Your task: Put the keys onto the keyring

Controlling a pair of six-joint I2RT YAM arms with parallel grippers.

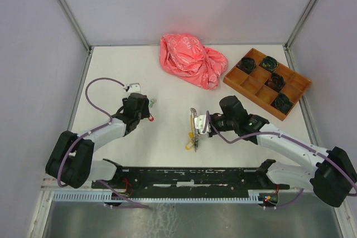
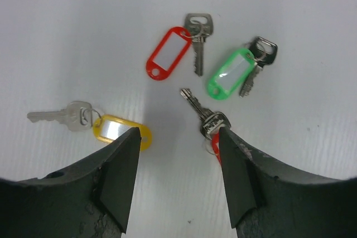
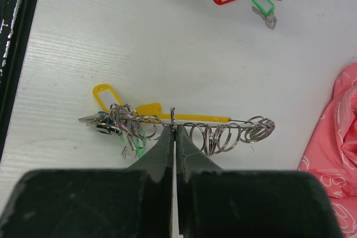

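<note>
I am watching the left gripper [image 2: 178,136] hanging released above the loose keys on the white surface [image 2: 67,32], with nothing sitting between its fingers. In its wrist view a small silver key with a red oblong plastic tag [image 2: 169,53] is lying at twelve o'clock. A silver key with a green tag [image 2: 230,72] is lying at one o'clock, near the first but apart from it. A silver key with a yellow tag [image 2: 114,129] is lying at nine o'clock, its tag's far end slipping behind the left fingertip. A fourth silver key [image 2: 202,112] is lying just beside the right finger, its red tag mostly hidden under it.

The right gripper [image 3: 174,129] is clenching the large thin silver metal keyring [image 3: 206,117], partly yellow, pinching its wire near the middle. In that wrist view the keyring is running edge-on from nine to three o'clock. A bunch of tagged keys [image 3: 109,116] is gathering at its nine o'clock end and small wire loops [image 3: 223,135] toward three o'clock. I cannot tell whether the keyring is touching the surface.

Overhead, a crumpled pink plastic bag [image 1: 192,59] is lying at twelve o'clock and an orange compartment tray [image 1: 254,85] at two o'clock.
</note>
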